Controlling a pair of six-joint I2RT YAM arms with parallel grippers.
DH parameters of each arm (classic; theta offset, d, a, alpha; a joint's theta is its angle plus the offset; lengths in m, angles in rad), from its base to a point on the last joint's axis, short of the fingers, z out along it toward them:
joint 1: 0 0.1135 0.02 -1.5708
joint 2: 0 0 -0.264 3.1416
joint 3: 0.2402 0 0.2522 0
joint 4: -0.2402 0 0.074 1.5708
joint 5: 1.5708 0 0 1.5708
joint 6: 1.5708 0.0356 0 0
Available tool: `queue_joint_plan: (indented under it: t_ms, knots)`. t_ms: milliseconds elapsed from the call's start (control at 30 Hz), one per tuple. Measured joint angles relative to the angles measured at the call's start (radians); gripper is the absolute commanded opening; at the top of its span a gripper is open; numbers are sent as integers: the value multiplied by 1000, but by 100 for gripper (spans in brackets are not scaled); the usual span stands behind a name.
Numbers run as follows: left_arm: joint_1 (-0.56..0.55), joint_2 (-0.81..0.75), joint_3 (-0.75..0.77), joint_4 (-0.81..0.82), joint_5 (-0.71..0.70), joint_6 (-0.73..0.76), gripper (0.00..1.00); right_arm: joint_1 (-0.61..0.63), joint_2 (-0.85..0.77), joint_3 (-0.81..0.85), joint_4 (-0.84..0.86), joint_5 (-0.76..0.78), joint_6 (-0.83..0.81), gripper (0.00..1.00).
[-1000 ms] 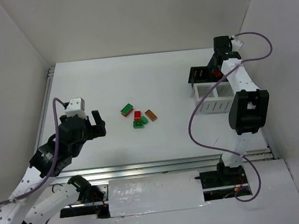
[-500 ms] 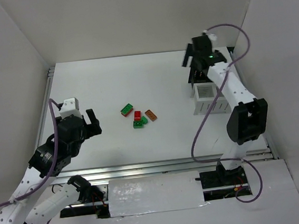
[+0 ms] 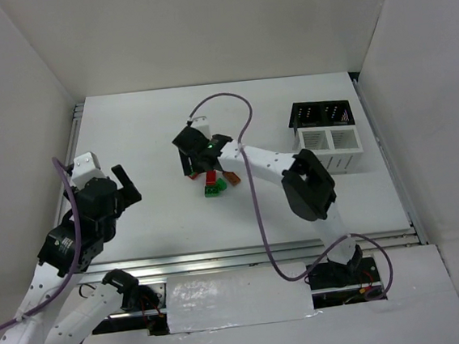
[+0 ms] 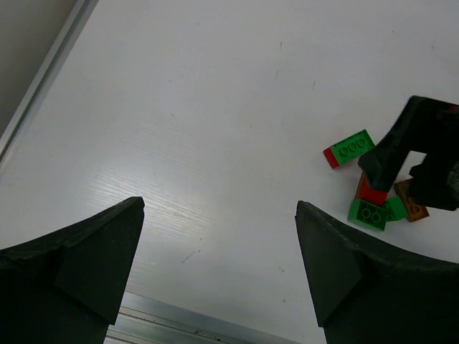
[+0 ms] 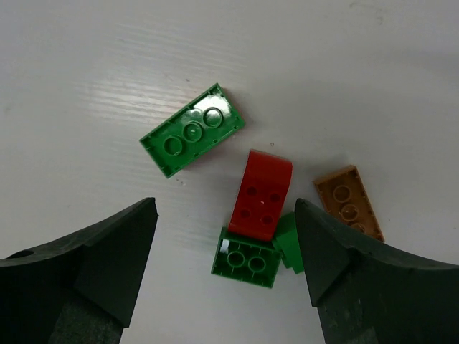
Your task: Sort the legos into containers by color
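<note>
Seen from above, a white table [image 3: 143, 123] sits between white walls. The left arm is folded at the left edge, its left gripper [image 3: 127, 186] spread wide and empty. The right arm stretches leftward, with the right gripper [image 3: 204, 166] above the legos [image 3: 213, 190] mid-table. The black container [image 3: 321, 114] and white container [image 3: 330, 139] stand touching, far right.

In the left wrist view the jaws are wide apart with nothing between them, and the legos lie off to the right.

In the right wrist view the jaws are parted and empty above the green brick [image 5: 192, 140], red brick [image 5: 262, 195] and orange-brown brick [image 5: 349, 201].

Green, red and orange-brown legos [image 5: 259, 193]; a black container [image 3: 322, 115], a white container [image 3: 330, 139].
</note>
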Motion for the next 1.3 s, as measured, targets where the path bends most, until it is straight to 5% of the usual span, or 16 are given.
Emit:
queue_joint_plan:
  t_ms: [200,967,1300]
  knots:
    - [0,1,0,0,11,4,99,6,111,33,-49,40,51,78]
    - [0,-6,0,2,34,9,99,-21,143,38,-31,35,94,57]
    - [1,-7,0,8,53,13,100,-23,138,17,-5,47,94,70]
